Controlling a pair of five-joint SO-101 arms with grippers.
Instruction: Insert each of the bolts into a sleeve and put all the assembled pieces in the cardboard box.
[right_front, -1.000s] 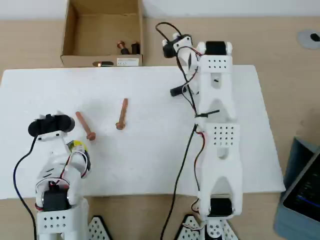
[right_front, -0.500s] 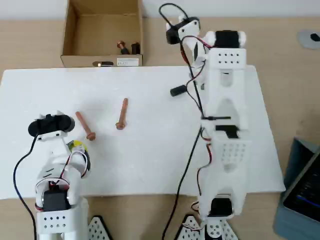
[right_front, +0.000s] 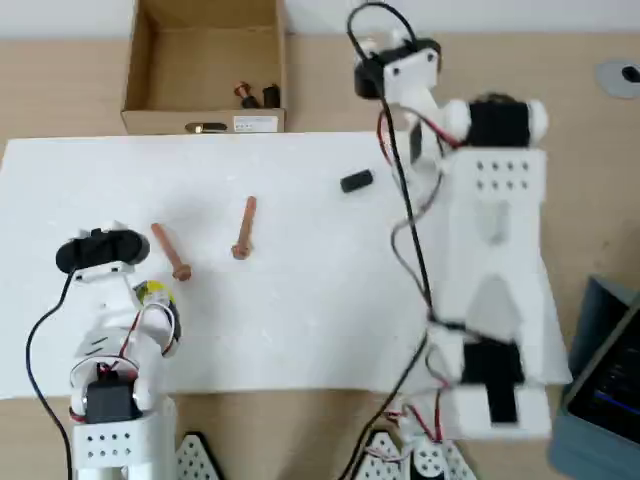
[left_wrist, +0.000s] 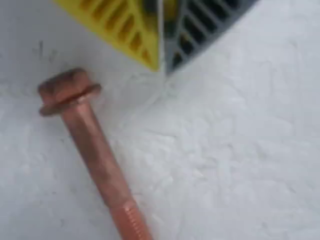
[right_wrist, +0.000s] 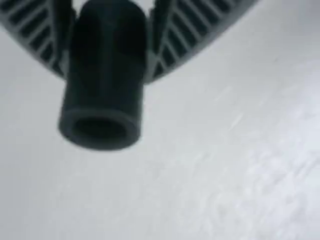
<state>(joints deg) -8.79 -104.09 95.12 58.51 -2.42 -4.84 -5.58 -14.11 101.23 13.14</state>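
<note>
Right claw (right_wrist: 107, 50) clamped on sleeve (right_wrist: 102, 95); left claw (left_wrist: 161, 60) together, near bolt (left_wrist: 92, 150). Line sleeve up squarely with bolt before pushing.

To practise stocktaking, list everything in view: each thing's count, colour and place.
Wooden table: 1, tan; beneath everything.
White foam mat: 1, white; on the table.
Open cardboard box: 1, brown; beyond the mat's far left edge.
Assembled pieces: 2, copper and black; inside the box.
Copper flanged bolts: 2, copper; left bolt and right bolt on the mat.
Black cylindrical sleeves: 2, black; loose sleeve on the mat, held sleeve in the right gripper.
Blue-grey case: 1, blue-grey; right of the mat.
Left gripper: 1, yellow and grey; shut, beside the left bolt's head.
Right gripper: 1, grey; shut on held sleeve.
</note>
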